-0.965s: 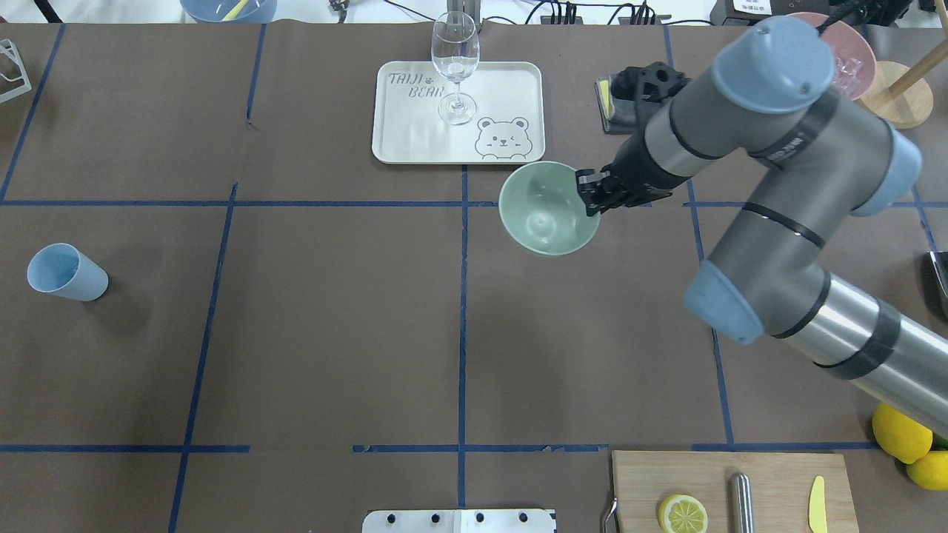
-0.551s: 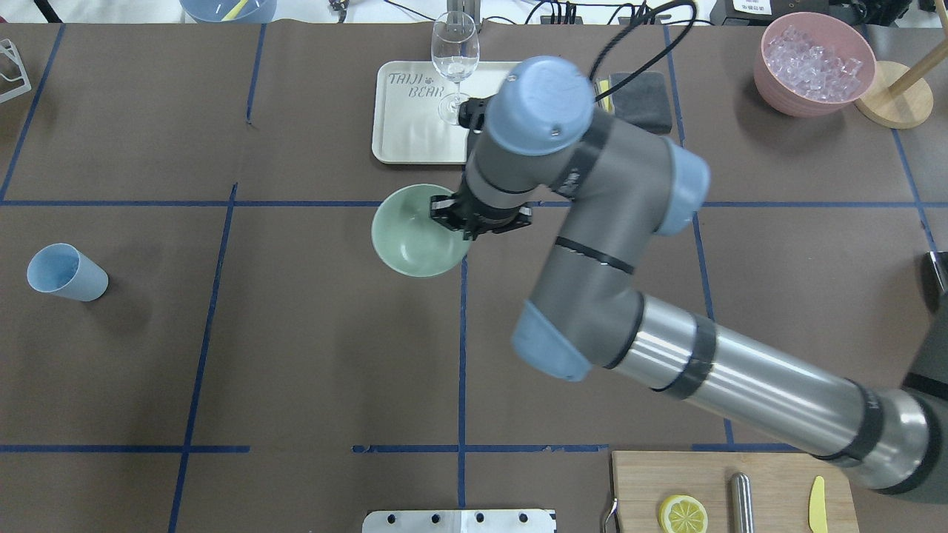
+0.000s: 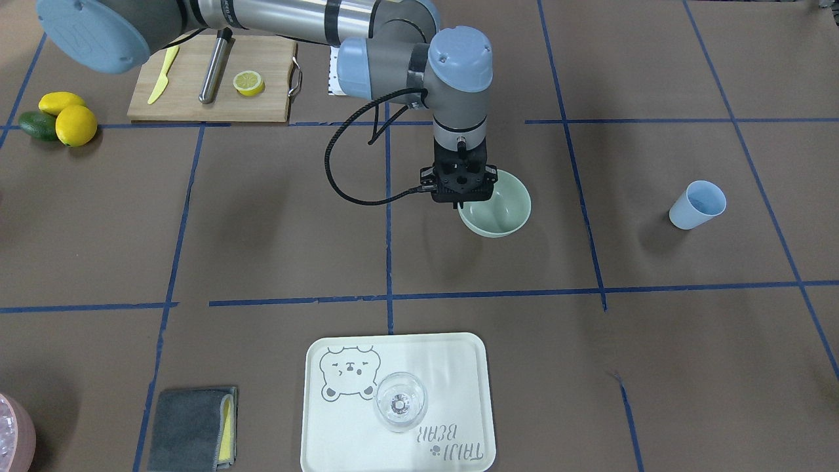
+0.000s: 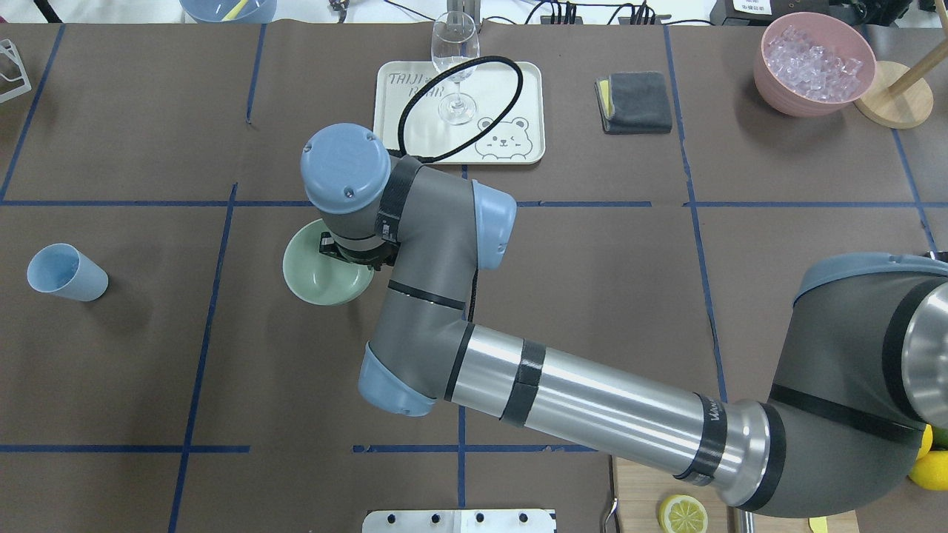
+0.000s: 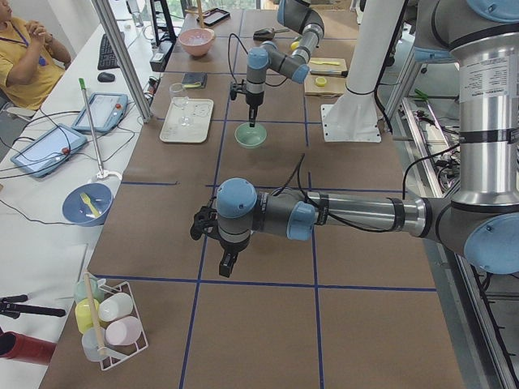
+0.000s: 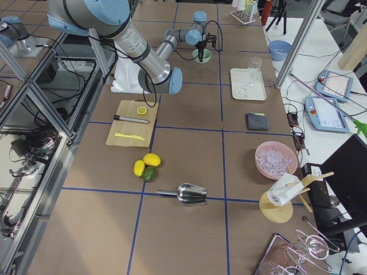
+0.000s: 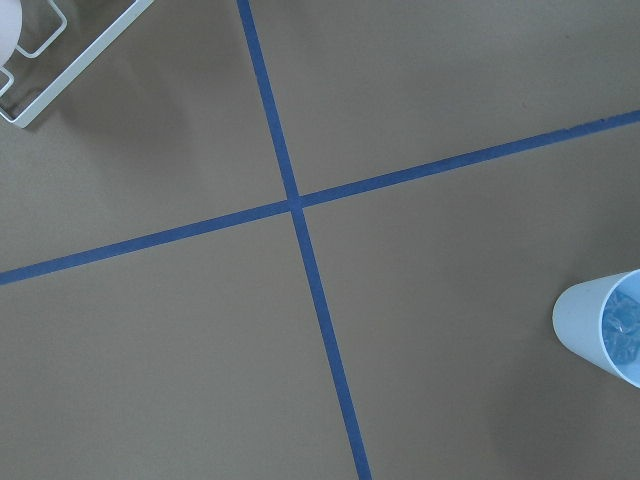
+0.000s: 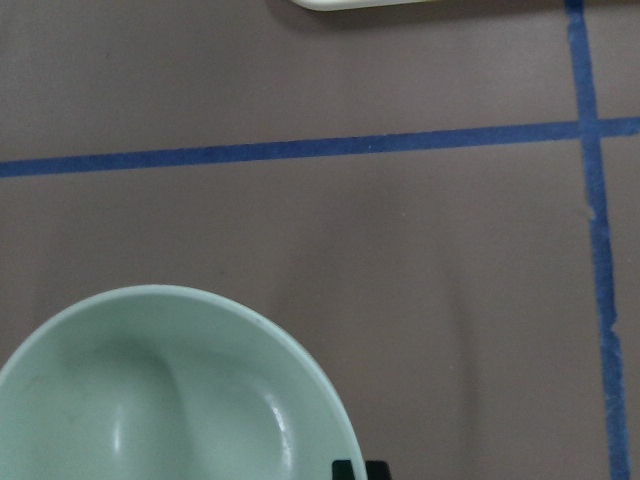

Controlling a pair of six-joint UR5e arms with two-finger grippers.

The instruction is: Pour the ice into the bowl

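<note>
The pale mint-green bowl (image 4: pixel 315 280) is left of the table's middle, and I cannot tell whether it rests on the table. My right gripper (image 3: pixel 459 202) points straight down and is shut on the bowl's rim (image 3: pixel 501 208). The right wrist view shows the bowl's empty inside (image 8: pixel 170 400). The blue cup (image 4: pixel 67 272) stands at the far left, well apart from the bowl. In the left wrist view glassy ice (image 7: pixel 625 325) shows inside the cup. My left gripper (image 5: pixel 227 263) shows only in the exterior left view, hanging above the table. I cannot tell whether it is open or shut.
A cream tray (image 4: pixel 503 89) with a wine glass (image 4: pixel 455 66) lies at the far middle. A grey cloth (image 4: pixel 633 101) and a pink bowl of ice cubes (image 4: pixel 813 63) are at the far right. A cutting board (image 3: pixel 190 92), lemons (image 3: pixel 69 118) and a metal scoop (image 6: pixel 189 193) are near the robot.
My right arm has swung left with the bowl in its grip, from right of the tray to left of the table's middle, nearer the blue cup.
</note>
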